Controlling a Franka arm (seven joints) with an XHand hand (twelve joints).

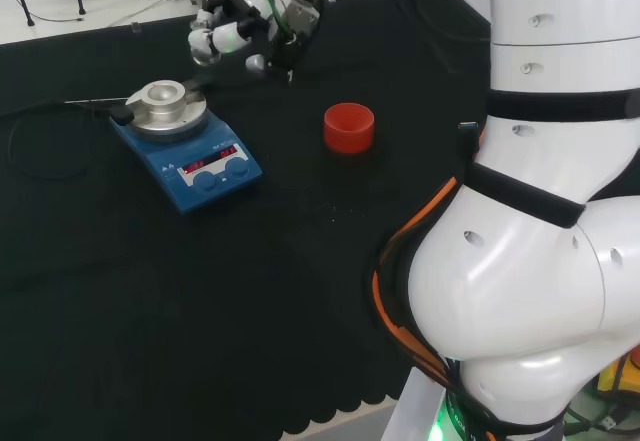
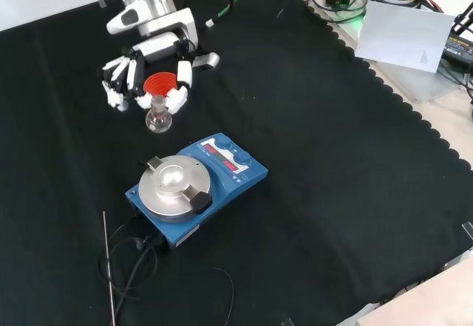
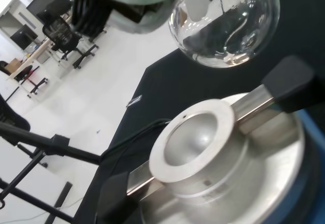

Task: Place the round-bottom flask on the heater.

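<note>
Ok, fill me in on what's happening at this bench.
The robot's hand is curled round the neck of a clear round-bottom flask and holds it in the air, short of the blue heater. The heater's metal bowl is bare. The red ring stand sits on the black cloth.
</note>
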